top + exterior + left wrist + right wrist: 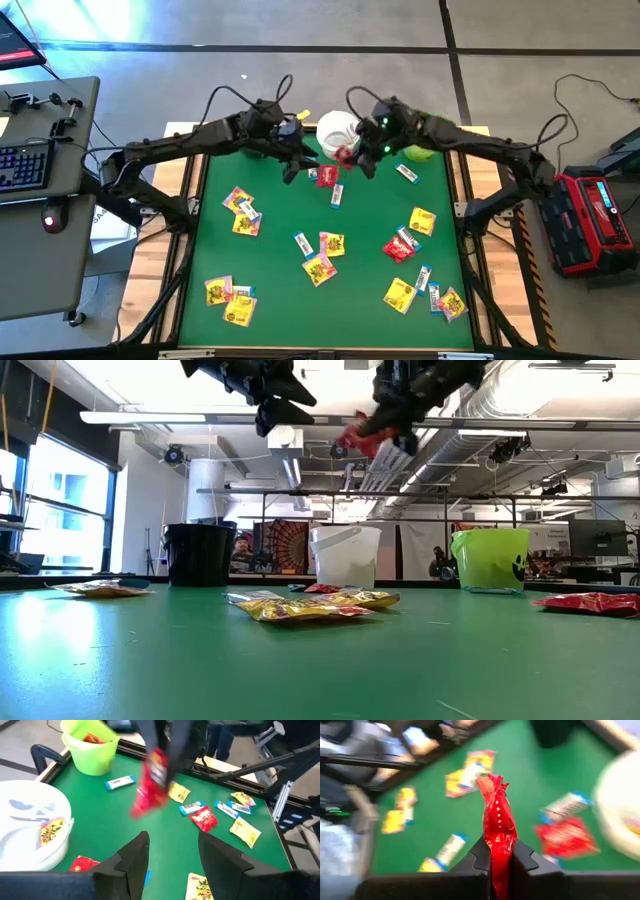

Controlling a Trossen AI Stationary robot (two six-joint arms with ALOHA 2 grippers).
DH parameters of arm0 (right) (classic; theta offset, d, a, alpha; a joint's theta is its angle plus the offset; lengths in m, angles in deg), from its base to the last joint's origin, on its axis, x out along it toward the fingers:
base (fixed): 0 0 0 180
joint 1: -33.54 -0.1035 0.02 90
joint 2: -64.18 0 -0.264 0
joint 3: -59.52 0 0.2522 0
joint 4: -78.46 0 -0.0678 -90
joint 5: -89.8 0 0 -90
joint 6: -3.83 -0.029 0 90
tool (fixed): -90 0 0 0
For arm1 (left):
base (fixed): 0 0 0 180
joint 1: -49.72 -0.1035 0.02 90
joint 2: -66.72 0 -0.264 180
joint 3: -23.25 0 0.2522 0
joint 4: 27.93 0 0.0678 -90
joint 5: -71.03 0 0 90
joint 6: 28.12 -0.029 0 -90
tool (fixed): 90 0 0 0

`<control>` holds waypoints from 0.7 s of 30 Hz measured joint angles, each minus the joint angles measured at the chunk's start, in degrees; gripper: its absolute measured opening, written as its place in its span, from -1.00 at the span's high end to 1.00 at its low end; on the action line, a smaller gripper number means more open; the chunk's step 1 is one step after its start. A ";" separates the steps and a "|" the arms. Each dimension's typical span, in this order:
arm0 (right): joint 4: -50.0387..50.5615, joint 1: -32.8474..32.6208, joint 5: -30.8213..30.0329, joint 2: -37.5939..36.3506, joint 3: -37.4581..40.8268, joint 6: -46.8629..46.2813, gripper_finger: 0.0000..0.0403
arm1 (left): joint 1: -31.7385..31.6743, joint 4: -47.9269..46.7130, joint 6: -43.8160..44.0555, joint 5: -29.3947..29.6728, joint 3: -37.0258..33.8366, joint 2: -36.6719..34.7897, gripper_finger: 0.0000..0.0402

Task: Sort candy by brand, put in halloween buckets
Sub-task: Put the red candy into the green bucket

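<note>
With the left gripper (170, 857) released and empty at upper centre of the high view, the right gripper (501, 856), clenched on a red packet (497, 827) beside the white bucket (336, 132), should carry it over the lime green bucket (418, 152), where red wrappers apparently lie, before letting go.

no lettering legible on any candy (319, 268)

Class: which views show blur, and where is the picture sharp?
Right wrist view: table and candy smeared, the held red packet fairly sharp. Left wrist view: that packet blurs, white bucket crisper. Low view: near green tabletop soft.
</note>
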 joint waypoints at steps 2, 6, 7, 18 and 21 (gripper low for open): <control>7.18 2.26 -3.87 0.00 -3.34 2.05 0.92 | -0.19 -0.02 0.02 -0.01 0.00 -0.04 0.19; 21.63 7.57 -15.95 0.00 -9.39 4.72 0.92 | -0.16 -0.44 0.01 0.64 0.00 0.20 0.19; 24.73 9.00 -19.67 0.00 -10.48 5.21 0.92 | -0.15 -0.69 0.03 1.32 0.00 0.26 0.19; 35.99 24.81 -41.18 0.01 -9.29 7.61 0.92 | -0.13 -0.93 0.02 2.95 0.00 0.35 0.19; 35.18 27.81 -41.28 0.05 -6.70 8.05 0.92 | -0.13 -0.96 0.03 2.95 0.00 0.35 0.19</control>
